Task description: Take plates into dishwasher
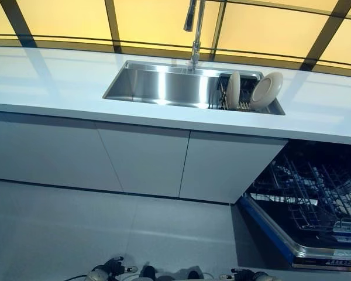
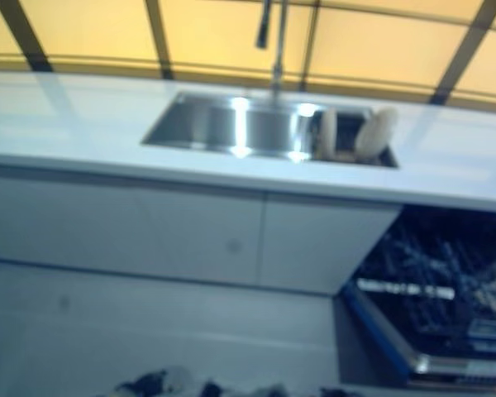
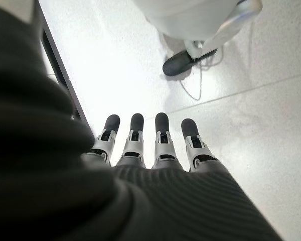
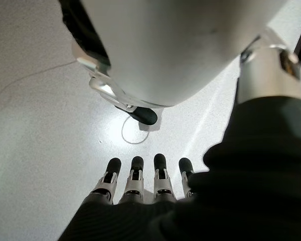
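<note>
Counter: a long white countertop [image 1: 64, 88] runs right across the head views, glossy, catching pale reflections.
Window: tall amber-yellow panes split by dark frames [image 1: 152, 20] stand behind the counter.
Sink: a rectangular stainless-steel sink [image 1: 164, 86] is sunk into the counter, with a slim chrome tap [image 1: 194, 29] rising at its back edge.
Rack: a dark wire dish rack [image 1: 234, 100] sits in the right end of the sink.
Plates: two round cream plates are standing on edge in that rack, and that's where they are right now, a narrower-looking one [image 1: 233, 89] on the left and a wider tilted one [image 1: 267, 89] leaning right, close beside each other.
Cabinets: flat pale-grey cabinet doors [image 1: 146, 161] line the front below the counter.
Dishwasher: an open dishwasher with a blue-edged door [image 1: 269, 228] is down at the lower right, its wire basket [image 1: 316, 193] pulled into view; I can't make out any plate in it.
Floor: pale grey speckled floor [image 1: 105, 228], with a seam line visible in the left wrist view.
Left hand [image 3: 145, 145]: hanging over the floor, fingers straight and side by side, holding nothing.
Right hand [image 4: 145, 183]: same story, fingers straight in a row over the floor, nothing in it.
</note>
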